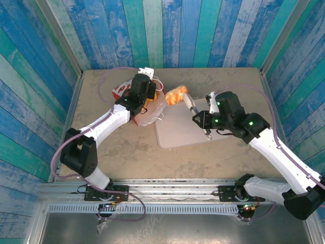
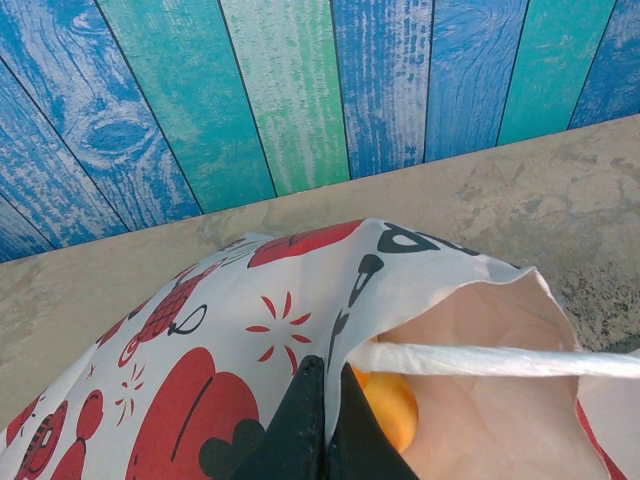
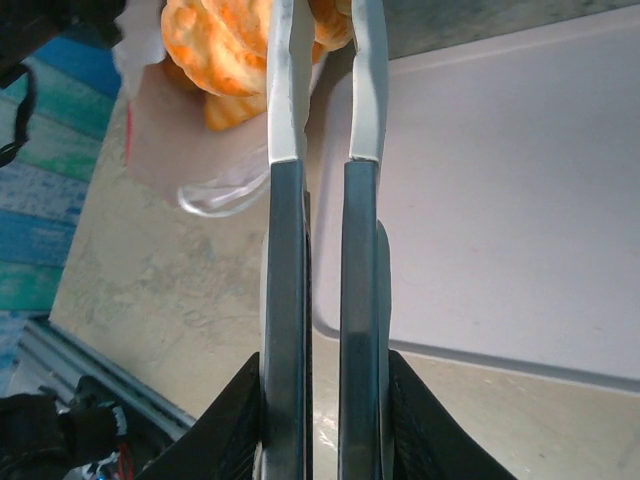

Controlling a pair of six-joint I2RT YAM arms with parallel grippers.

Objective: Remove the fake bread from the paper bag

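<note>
Left end effector [image 2: 322, 425]: closed, black fingers pinching the rim of the paper bag [image 2: 200, 350] at its mouth. The bag lies tipped on the worktop [image 3: 160, 290]; outside is white with red and black prints, and a thin white handle [image 2: 480, 360] crosses the opening just ahead of the fingers. Right end effector [image 3: 328, 20]: closed to a narrow slit. The fake bread [image 3: 215, 50], a glossy orange and golden-brown ridged cluster, sits at the tips of the held tongs and to their left. The bread is clamped in the tongs. A pale tray [image 3: 500, 180] lies right of the fingers.
</note>
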